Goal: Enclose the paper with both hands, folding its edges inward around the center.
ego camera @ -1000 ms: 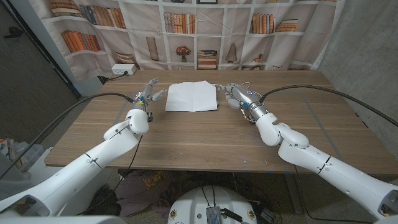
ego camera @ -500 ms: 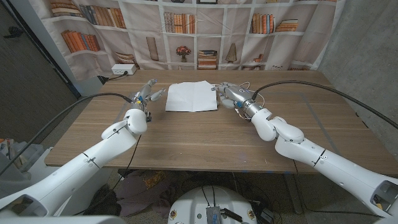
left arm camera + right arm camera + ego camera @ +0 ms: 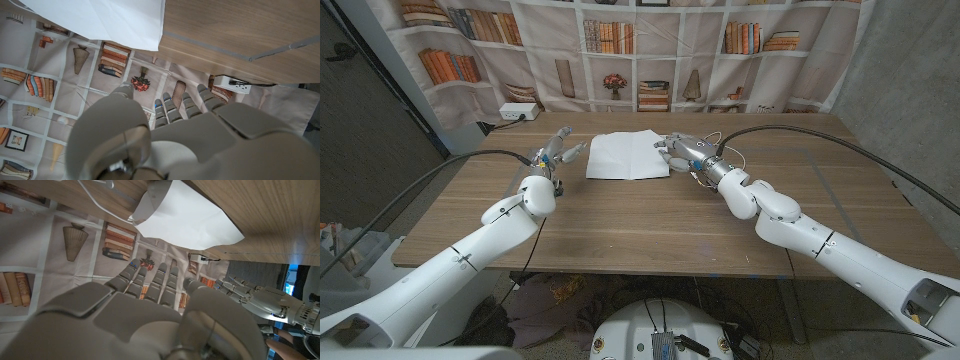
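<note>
A white sheet of paper (image 3: 628, 154), roughly square and faintly creased, is laid flat on the far middle of the wood-grain table (image 3: 650, 220). Its right edge is met by the right hand (image 3: 682, 152), whose fingers are spread with nothing held; actual contact cannot be made out. The left hand (image 3: 556, 150) is seen just left of the paper, fingers apart and empty. A printed bookshelf curtain (image 3: 650, 50) is hung behind.

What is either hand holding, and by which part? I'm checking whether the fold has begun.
Nothing is held. The left hand stands beside the paper; the right hand reaches its right edge.
</note>
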